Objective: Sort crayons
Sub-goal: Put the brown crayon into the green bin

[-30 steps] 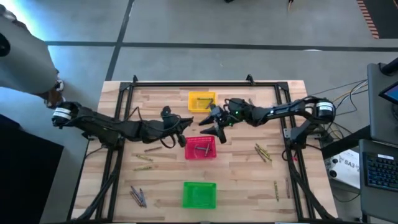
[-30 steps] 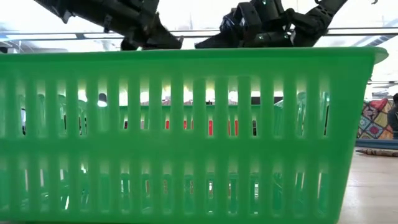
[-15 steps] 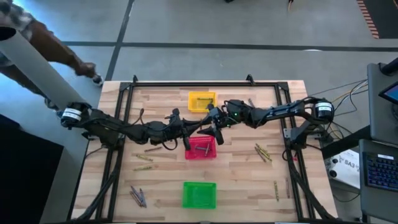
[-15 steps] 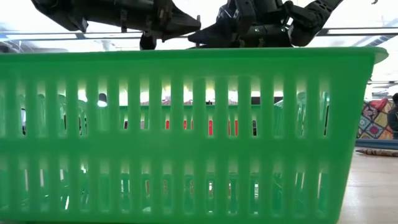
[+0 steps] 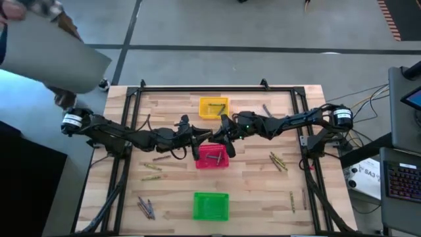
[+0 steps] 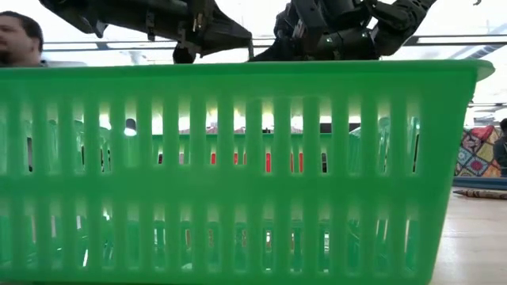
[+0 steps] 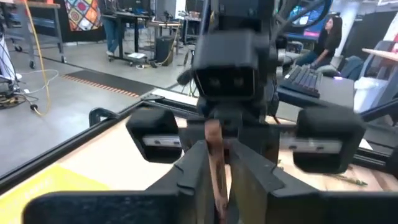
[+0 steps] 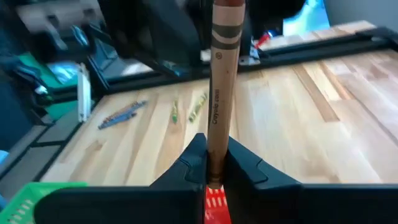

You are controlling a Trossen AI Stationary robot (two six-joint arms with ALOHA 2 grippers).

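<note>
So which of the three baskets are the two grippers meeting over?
The red basket, the middle one; the left gripper and right gripper meet above its far edge.

Faint lettering running lengthwise down the paper wrap of the reddish-brown crayon [image 8: 221, 93] in the right wrist view, probably "Crayola", too soft to be sure, nothing else legible on the baskets, table or arms in any view

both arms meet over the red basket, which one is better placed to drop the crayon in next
The right one: its fingers have just shut on the one reddish-brown crayon, and the left gripper is letting it go. The right gripper looks slightly better placed, at the red basket rim; the left gripper sits beside it.
</note>
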